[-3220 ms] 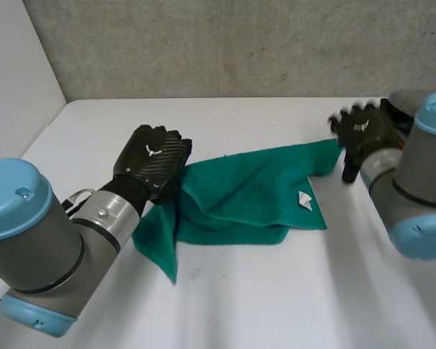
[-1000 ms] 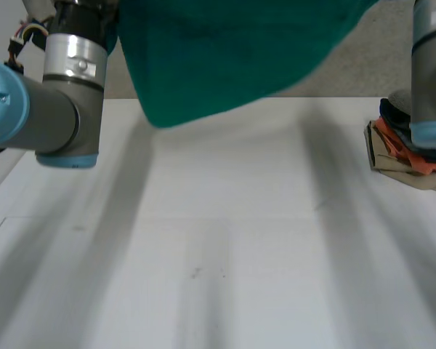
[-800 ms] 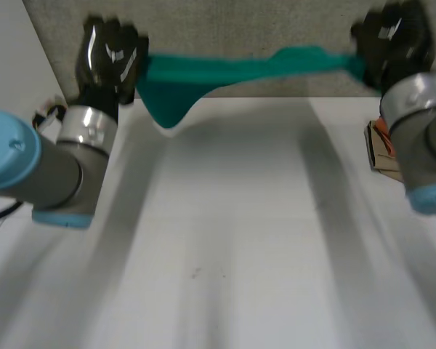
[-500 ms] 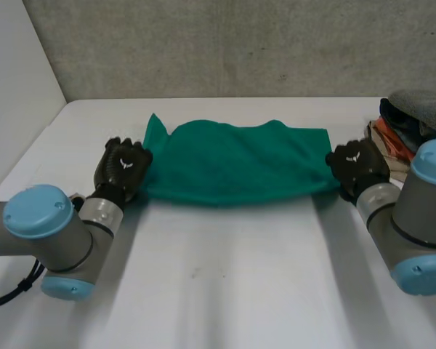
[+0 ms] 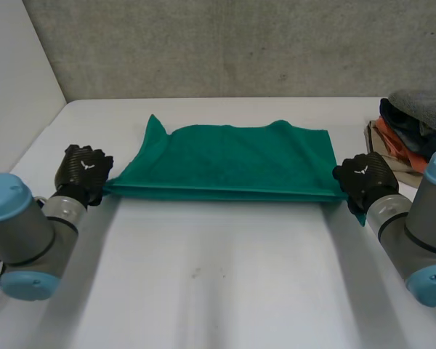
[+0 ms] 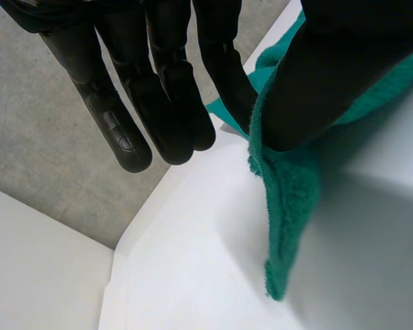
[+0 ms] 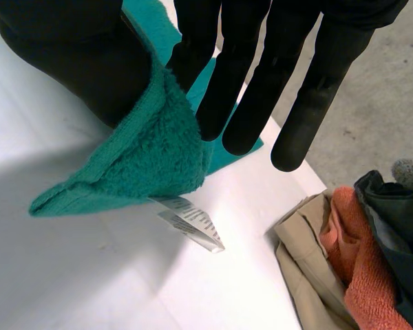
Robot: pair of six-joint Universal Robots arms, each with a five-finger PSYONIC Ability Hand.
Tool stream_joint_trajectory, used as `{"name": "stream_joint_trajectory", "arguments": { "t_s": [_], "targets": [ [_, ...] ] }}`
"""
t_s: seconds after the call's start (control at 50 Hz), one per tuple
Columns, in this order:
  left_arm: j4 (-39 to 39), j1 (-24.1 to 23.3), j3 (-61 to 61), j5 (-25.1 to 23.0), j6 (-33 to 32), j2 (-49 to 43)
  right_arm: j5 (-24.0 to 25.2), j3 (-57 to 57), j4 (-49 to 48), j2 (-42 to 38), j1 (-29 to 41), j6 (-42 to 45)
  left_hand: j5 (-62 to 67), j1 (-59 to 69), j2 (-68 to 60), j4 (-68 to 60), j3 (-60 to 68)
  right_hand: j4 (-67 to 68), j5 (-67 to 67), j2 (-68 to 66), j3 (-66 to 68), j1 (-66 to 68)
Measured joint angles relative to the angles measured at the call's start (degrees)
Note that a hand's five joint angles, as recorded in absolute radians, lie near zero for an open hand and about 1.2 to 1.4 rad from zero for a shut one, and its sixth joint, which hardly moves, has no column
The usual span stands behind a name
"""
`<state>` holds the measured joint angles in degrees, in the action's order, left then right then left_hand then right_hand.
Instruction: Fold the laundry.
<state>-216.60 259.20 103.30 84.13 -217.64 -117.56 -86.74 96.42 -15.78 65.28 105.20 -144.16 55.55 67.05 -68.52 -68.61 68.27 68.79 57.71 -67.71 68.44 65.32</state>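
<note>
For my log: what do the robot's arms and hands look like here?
The left arm and right arm are thick grey cylinders with light-blue caps and a silver wrist ring. The left robot hand and right robot hand are black, with a small white mark on the back and rounded fingers.

I have both arms low and spread wide, left arm (image 5: 22,233) and right arm (image 5: 421,236) reaching forward. My left hand (image 5: 83,171) pinches one near corner of the green towel (image 5: 232,163) under its thumb, the other fingers (image 6: 165,89) hanging straight. My right hand (image 5: 363,178) pinches the opposite near corner the same way.
</note>
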Motion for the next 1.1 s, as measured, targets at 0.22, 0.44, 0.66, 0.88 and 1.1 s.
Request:
{"name": "stream_joint_trajectory", "arguments": {
  "t_s": [0.22,0.44,0.66,0.88,1.1],
  "targets": [
    [23.9,1.4,6.1,-0.6,-2.1,21.0,0.2,-0.7,26.5,12.0,-1.1,9.9,0.0,0.0,-0.1,0.0,0.1,0.0,0.0,0.0,0.0,0.0],
    [45.6,0.7,8.1,-0.5,-20.6,35.3,1.4,-1.7,46.8,24.1,-9.3,26.8,0.0,0.0,-0.1,-0.2,0.1,0.0,1.2,0.0,0.0,0.0],
    [29.2,-4.6,-4.0,0.1,-20.1,11.4,-2.4,-8.0,37.7,6.5,-7.9,23.1,0.0,0.0,-0.1,-0.2,0.1,0.0,1.7,0.0,0.0,0.0],
    [4.3,-8.0,-29.0,0.1,-17.2,-0.9,-9.9,-30.8,10.9,-2.4,0.1,19.7,0.0,0.0,-0.1,-0.2,0.1,0.0,1.7,0.0,0.0,0.0],
    [-24.3,-6.8,-35.1,3.8,-4.9,2.7,-7.3,-32.3,-25.6,3.1,0.5,10.1,0.4,0.0,-0.1,-0.3,0.2,0.0,1.7,0.0,0.0,0.0]
  ]
}}
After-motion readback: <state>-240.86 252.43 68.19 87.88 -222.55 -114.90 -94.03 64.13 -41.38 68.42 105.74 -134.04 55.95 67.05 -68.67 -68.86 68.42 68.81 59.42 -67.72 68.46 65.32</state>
